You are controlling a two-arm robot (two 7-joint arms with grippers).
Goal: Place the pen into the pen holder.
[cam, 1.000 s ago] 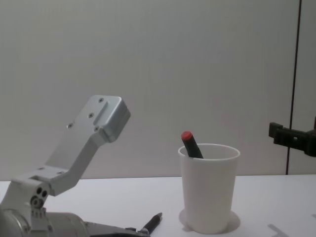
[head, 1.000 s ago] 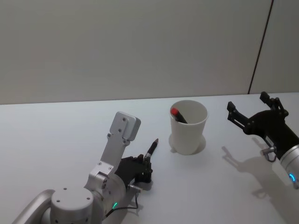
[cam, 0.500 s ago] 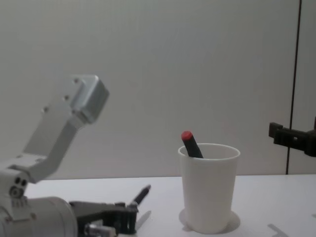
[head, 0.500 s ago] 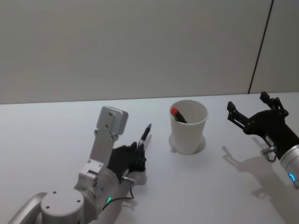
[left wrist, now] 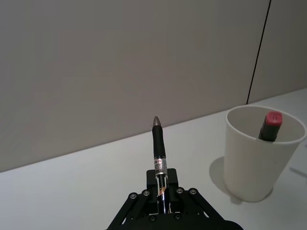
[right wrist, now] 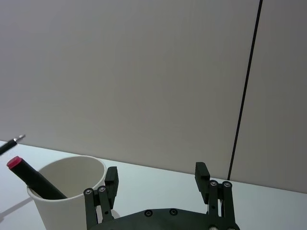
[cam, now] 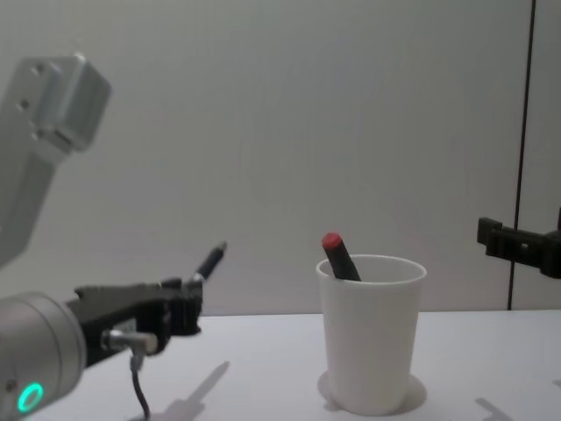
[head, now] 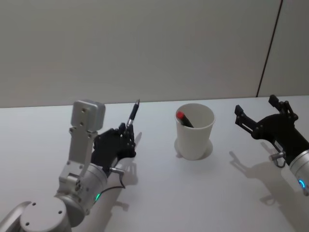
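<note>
Raised since before, left claw (head: 126,132) clamps the pen (head: 133,111), tip jutting forward; right claw (head: 255,105) gapes wide.

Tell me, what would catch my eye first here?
The left fingers grip a dark pen, pointing upward, above the white table. To its right, mid-table, stands a white paper cup with a red-capped marker leaning inside. Beyond the cup, the right fingers hang spread open, holding nothing.

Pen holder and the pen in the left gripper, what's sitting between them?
Nothing: in the head view the table is bare between the pen held by the left gripper and the pen holder.
</note>
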